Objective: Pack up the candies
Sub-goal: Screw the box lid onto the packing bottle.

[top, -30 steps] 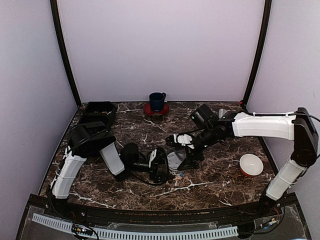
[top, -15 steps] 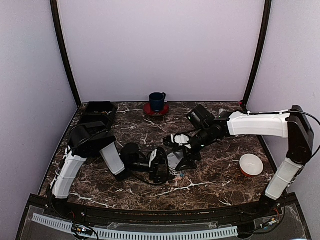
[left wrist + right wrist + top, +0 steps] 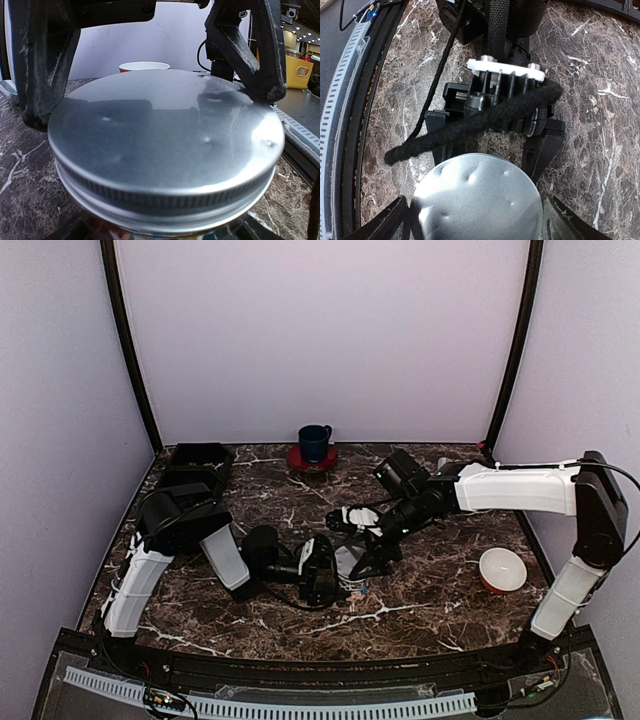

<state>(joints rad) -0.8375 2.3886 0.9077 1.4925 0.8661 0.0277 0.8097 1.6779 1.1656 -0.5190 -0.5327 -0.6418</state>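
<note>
A clear jar with a dented silver lid (image 3: 160, 130) stands mid-table, seen in the top view as the jar (image 3: 350, 562). My left gripper (image 3: 325, 575) comes in low from the left and is shut on the jar's body. My right gripper (image 3: 476, 220) hangs over the lid (image 3: 476, 200), one finger (image 3: 395, 222) at each side of its rim; in the left wrist view those fingers (image 3: 42, 75) press against the lid's edge. Of the candies, only a few coloured glints (image 3: 117, 234) show through the glass under the lid.
A blue mug (image 3: 315, 442) on a red coaster (image 3: 300, 464) stands at the back centre. A white bowl (image 3: 502, 568) sits to the right, and a black bin (image 3: 198, 462) at the back left. My left wrist's braided black cable (image 3: 470, 125) crosses just beyond the jar.
My right arm has stayed over the jar, and its fingers have drawn in against the lid. The left arm and jar have stayed put.
</note>
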